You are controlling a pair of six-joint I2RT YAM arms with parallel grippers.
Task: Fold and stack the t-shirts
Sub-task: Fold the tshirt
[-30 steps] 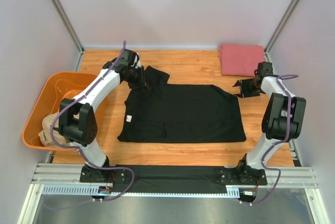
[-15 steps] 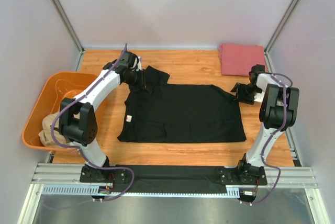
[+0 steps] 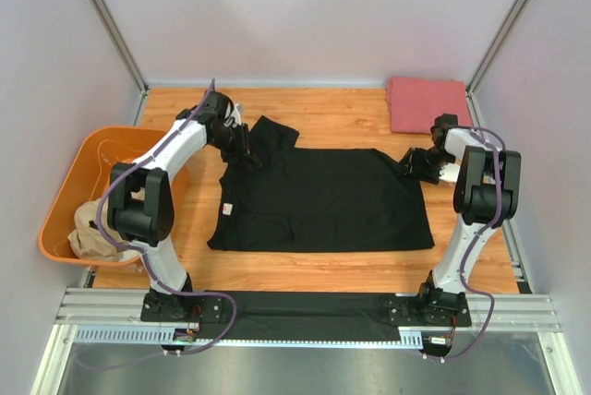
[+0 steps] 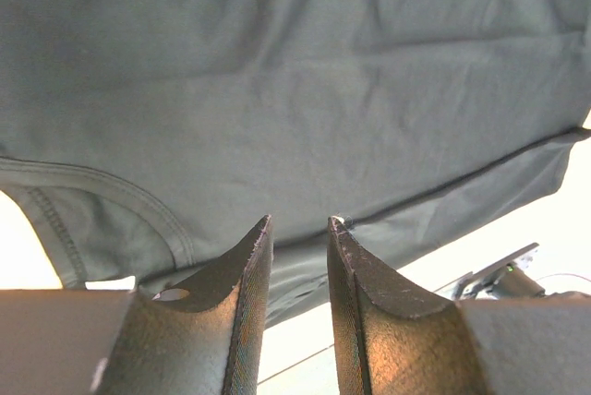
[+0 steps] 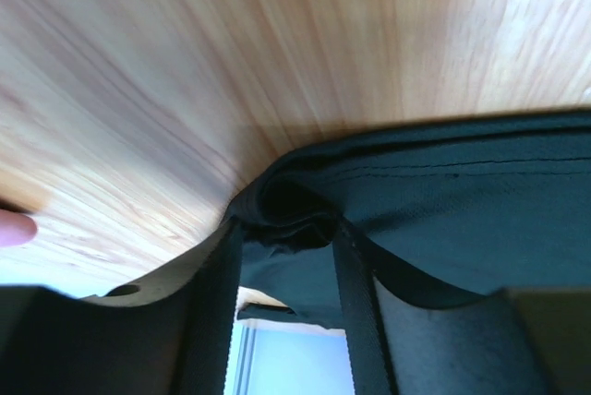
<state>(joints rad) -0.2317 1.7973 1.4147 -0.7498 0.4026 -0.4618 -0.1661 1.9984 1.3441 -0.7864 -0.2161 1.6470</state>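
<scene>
The black t-shirt [image 3: 323, 197] lies spread flat on the wooden table, with one sleeve [image 3: 277, 133] sticking out at the far left. My left gripper [image 3: 242, 144] is at that far left corner. In the left wrist view its jaws [image 4: 300, 221] are partly open above the black cloth [image 4: 295, 72]. My right gripper [image 3: 413, 162] is at the shirt's far right corner. In the right wrist view [image 5: 286, 229] it is closing on bunched black cloth [image 5: 480, 201]. The pinkish-red t-shirt [image 3: 427, 104] lies folded at the far right. The tan t-shirt [image 3: 92, 229] lies crumpled in the tub.
The orange plastic tub [image 3: 69, 169] stands off the table's left edge. Grey walls and metal posts enclose the table on three sides. A black strip [image 3: 305, 307] lies along the rail at the near edge, between the arm bases.
My right gripper has moved left from the bare wood onto the shirt's far right corner. My left gripper has shifted only slightly at the sleeve. The shirt has barely moved.
</scene>
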